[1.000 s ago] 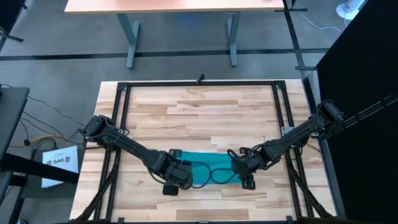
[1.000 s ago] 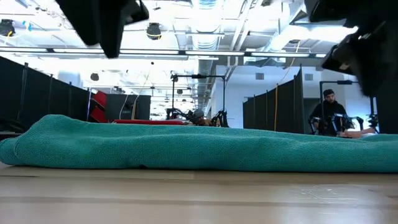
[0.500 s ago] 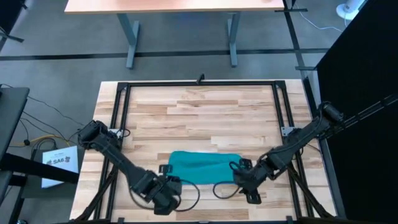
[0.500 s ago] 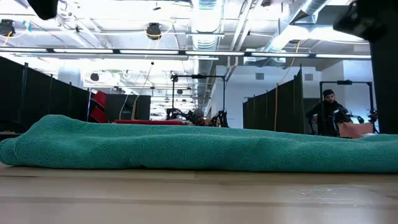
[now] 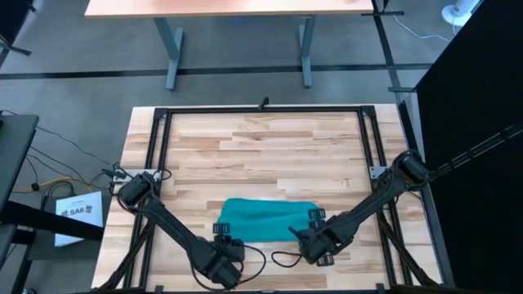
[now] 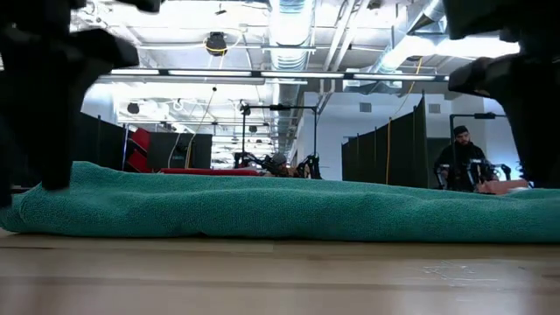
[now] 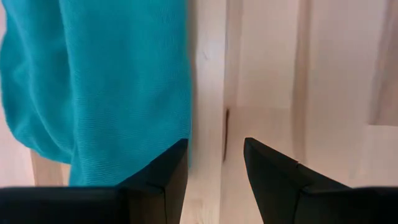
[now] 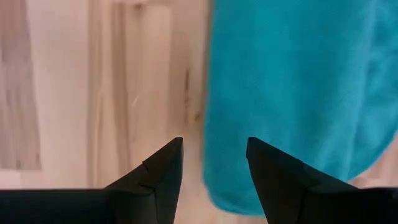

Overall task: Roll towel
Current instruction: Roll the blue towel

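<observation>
The teal towel [image 5: 265, 219] lies as a long, low bundle on the wooden table [image 5: 261, 147]; it spans the low view [image 6: 280, 210]. My left gripper [image 5: 222, 242] is open, just near of the towel's left end, with the towel's edge [image 7: 93, 81] beside one finger. My right gripper [image 5: 308, 237] is open, just near of the towel's right end [image 8: 298, 93]. In both wrist views bare wood shows between the fingers. The grey tag does not show.
A black metal frame [image 5: 261, 109] runs around the table. Bare wood lies far of the towel. Loose black cables [image 5: 282, 260] lie near the front edge between the arms. In the low view a person [image 6: 461, 162] stands in the room beyond the table.
Both grippers have drawn back from over the towel toward the table's near edge and now stand just near of its two ends. The towel lies uncovered where it was.
</observation>
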Available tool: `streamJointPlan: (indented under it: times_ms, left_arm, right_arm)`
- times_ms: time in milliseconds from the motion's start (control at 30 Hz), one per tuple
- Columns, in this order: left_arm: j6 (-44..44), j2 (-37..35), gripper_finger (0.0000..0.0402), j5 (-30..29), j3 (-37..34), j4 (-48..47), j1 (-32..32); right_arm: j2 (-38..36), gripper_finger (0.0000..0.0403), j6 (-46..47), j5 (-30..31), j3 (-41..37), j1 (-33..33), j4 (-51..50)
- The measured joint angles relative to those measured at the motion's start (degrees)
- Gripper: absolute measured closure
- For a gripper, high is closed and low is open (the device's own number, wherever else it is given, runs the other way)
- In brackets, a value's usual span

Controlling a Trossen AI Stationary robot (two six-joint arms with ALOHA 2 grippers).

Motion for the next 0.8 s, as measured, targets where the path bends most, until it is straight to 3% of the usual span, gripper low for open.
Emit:
streamJointPlan:
  times_ms: [567, 800]
  left_arm:
    - [0.54, 2.76, 0.0260, -1.64, -2.86, 4.43, 0.87]
    - [0.85, 2.68, 0.0260, -1.16, -2.20, 2.03, 1.55]
  right_arm:
    - [-0.04, 0.0238, 4.48, 1.64, -5.16, -0.74, 4.98]
    - [-0.04, 0.0238, 5.68, 1.62, -5.79, -0.74, 6.71]
